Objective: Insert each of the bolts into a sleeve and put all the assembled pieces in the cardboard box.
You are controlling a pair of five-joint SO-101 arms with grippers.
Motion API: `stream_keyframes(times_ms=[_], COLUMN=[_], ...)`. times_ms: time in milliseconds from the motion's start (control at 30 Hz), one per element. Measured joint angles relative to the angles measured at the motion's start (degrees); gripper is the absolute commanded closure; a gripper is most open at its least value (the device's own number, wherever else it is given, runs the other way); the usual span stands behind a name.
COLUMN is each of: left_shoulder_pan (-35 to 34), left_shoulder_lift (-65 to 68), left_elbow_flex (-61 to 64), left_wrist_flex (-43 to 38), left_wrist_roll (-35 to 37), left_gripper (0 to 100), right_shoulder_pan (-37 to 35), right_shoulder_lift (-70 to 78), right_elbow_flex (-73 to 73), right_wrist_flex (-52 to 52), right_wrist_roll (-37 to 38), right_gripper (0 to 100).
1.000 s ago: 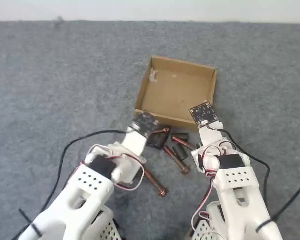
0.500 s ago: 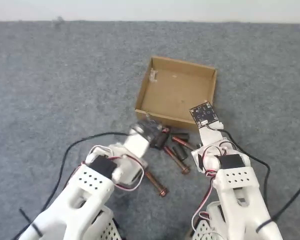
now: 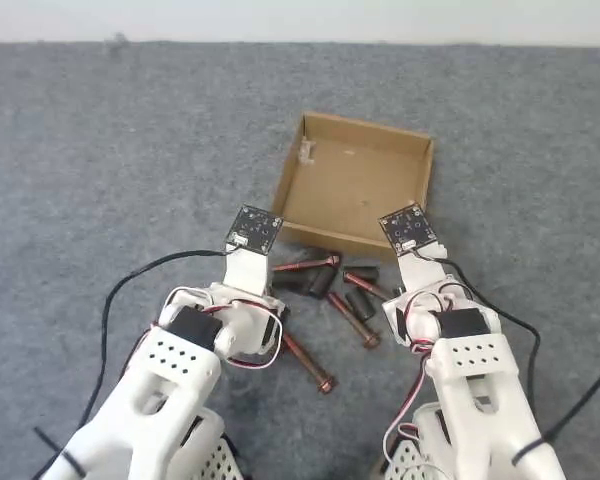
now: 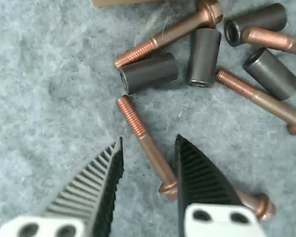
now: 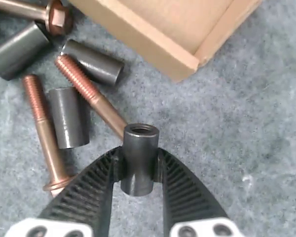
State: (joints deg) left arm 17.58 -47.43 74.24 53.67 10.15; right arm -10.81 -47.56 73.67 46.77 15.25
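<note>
Pulls the left tool (image 4: 149, 140) back, spread wide over a bolt (image 4: 134, 121), and pinches a sleeve (image 5: 140, 143) in the right tool (image 5: 139, 153), ready for joining.

The bolts (image 4: 148, 143) are copper-coloured, with fine ribbing along their threads. The sleeves (image 4: 149, 72) are dark grey metal with a dull sheen, and the sleeve (image 5: 139, 158) in the right jaws is the same dark grey. The left jaws and the right jaws are black with ridged inner faces. The box (image 3: 355, 185) is plain tan cardboard. The tabletop (image 3: 130, 150) is mottled grey with paler flecks. The arms (image 3: 170, 380) are white, with red wires (image 3: 270, 355) and a black cable (image 3: 113, 295).
</note>
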Motion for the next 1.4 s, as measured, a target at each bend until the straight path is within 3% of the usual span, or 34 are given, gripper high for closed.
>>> stream_keyframes(times_ms=[167, 500, 667, 867, 967, 1233, 1400], left_shoulder_pan=[0.0, -2.5, -2.5, -2.5, -4.4, -7.6, -8.0], left_shoulder_lift=[6.3, 34.0, 40.5, 42.3, 42.5, 37.1, 35.5], left_elbow_flex=[-1.2, -16.4, -22.7, -24.8, -26.2, -30.7, -33.1], left_wrist_flex=[0.0, 2.4, 5.5, 6.1, 7.9, 16.7, 18.0], left_wrist_roll=[0.5, 1.6, -1.9, -7.4, -13.4, -41.8, -48.2], left_gripper=[84, 85, 99, 99, 98, 98, 91], right_shoulder_pan=[0.0, 0.0, 0.0, 0.0, 0.2, 0.1, 0.0], right_shoulder_lift=[0.0, 0.0, 0.0, -0.1, -0.1, -0.1, -0.1], right_elbow_flex=[0.0, 0.0, 0.0, 0.9, 1.1, 1.2, 1.2], right_wrist_flex=[-0.1, -0.3, -0.3, -2.2, -2.8, -2.9, -2.9], right_wrist_roll=[0.0, 0.0, 0.0, 0.0, 0.0, 0.0, 0.0], right_gripper=[99.2, 99.2, 99.2, 99.2, 99.2, 99.2, 99.2])
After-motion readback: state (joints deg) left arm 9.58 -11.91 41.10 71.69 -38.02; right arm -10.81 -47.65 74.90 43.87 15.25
